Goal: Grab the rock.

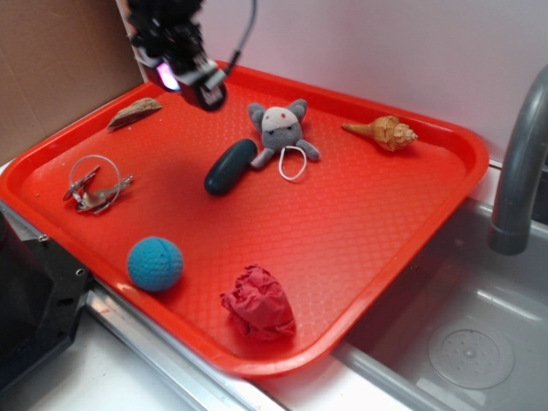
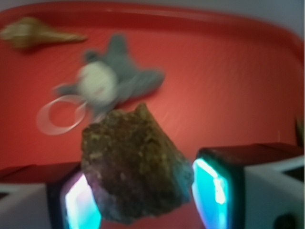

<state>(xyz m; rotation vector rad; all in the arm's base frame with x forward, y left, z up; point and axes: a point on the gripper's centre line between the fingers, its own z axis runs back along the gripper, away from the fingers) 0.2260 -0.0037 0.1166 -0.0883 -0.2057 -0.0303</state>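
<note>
Gripper [image 1: 190, 84] is clamped on the rock [image 2: 136, 167] — wrist view shows the lumpy brown-grey stone wedged between both pads [image 2: 212, 191], which glow cyan on either side of it. In the exterior view I can't make out the rock itself; the dark gripper body with its pink-lit underside covers it. The gripper sits at the back-left part of the red tray [image 1: 411, 240], and it's raised off the tray surface.

Rest of the tray as I see it:
- flat tan-brown piece [image 1: 134, 112] near the back-left rim, just left of the gripper
- grey plush mouse [image 1: 281, 128] with a white ring, right of the gripper; blurred in the wrist view beyond the rock
- dark teal capsule [image 1: 229, 166] touching the mouse's lower-left side
- conch shell [image 1: 384, 132] near the back-right rim
- metal wire clip [image 1: 94, 185] at the left
- blue ball [image 1: 155, 264] near the front-left edge
- crumpled red cloth [image 1: 259, 303] near the front edge

Grey faucet [image 1: 521, 163] stands off the tray at right, over a sink [image 1: 462, 334].
</note>
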